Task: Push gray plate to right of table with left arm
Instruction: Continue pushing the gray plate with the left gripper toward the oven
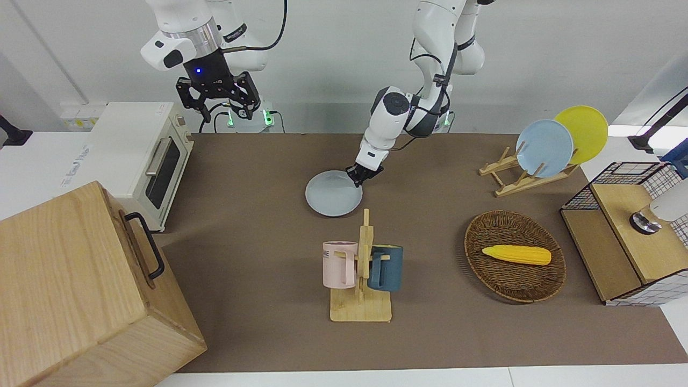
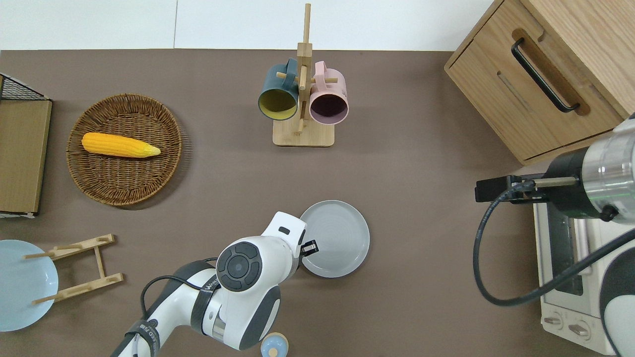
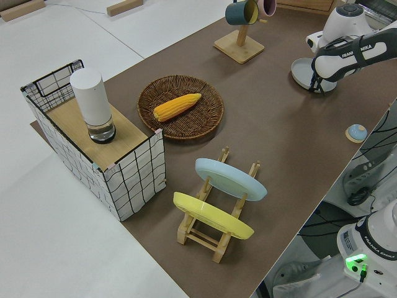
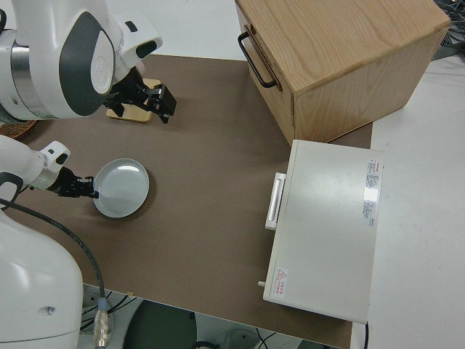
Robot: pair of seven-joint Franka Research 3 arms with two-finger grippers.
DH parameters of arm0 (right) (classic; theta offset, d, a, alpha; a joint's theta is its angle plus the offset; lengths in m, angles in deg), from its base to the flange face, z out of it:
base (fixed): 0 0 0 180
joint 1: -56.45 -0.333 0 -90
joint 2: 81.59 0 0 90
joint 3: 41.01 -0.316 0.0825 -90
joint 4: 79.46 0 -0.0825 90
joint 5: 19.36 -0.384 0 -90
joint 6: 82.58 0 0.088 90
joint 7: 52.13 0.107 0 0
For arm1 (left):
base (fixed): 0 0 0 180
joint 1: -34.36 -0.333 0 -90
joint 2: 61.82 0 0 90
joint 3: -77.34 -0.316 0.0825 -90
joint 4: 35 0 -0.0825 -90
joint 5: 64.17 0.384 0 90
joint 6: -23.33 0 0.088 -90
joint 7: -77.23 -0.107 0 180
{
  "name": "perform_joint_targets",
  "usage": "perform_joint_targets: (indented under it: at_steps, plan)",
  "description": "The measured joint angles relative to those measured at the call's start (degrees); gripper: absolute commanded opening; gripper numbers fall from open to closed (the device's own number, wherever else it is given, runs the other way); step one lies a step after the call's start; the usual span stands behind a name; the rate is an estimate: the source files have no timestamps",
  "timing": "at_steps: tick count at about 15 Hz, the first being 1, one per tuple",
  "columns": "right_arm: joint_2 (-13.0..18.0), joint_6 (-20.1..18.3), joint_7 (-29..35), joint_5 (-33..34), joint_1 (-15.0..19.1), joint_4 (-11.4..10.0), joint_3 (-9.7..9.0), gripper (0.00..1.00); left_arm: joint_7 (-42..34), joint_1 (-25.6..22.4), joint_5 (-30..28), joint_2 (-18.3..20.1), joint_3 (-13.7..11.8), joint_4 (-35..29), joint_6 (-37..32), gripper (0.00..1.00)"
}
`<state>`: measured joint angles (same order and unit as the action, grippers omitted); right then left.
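Note:
The gray plate (image 1: 333,193) (image 2: 335,238) (image 4: 122,189) is held tilted just over the brown table (image 1: 258,226), about mid-length and nearer to the robots than the mug rack. My left gripper (image 1: 361,177) (image 2: 309,247) (image 4: 82,187) is down at table height, at the plate's rim on the side toward the left arm's end of the table. It is holding that rim. My right gripper (image 1: 223,110) is parked with its fingers spread and nothing in them.
A wooden mug rack (image 1: 361,269) holds a pink and a dark blue mug. Toward the left arm's end are a wicker basket (image 1: 515,279) with corn, a plate rack (image 1: 516,177) and a wire crate (image 1: 629,231). A toaster oven (image 1: 145,156) and wooden box (image 1: 80,290) stand at the right arm's end.

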<state>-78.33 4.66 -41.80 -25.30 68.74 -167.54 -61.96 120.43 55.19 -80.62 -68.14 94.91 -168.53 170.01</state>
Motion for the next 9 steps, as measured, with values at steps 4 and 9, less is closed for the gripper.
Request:
perform_joint_targets:
  at_steps: [4,9]
  plan:
    - [0.00,0.00,0.00,0.00,0.00,0.00,0.00,0.996,2.25,1.87,-0.01,-0.51,0.25,0.80,0.46,0.00]
    - [0.00,0.00,0.00,0.00,0.00,0.00,0.00,0.996,3.84,3.54,-0.02,-2.34,0.38,2.10,2.35,0.00]
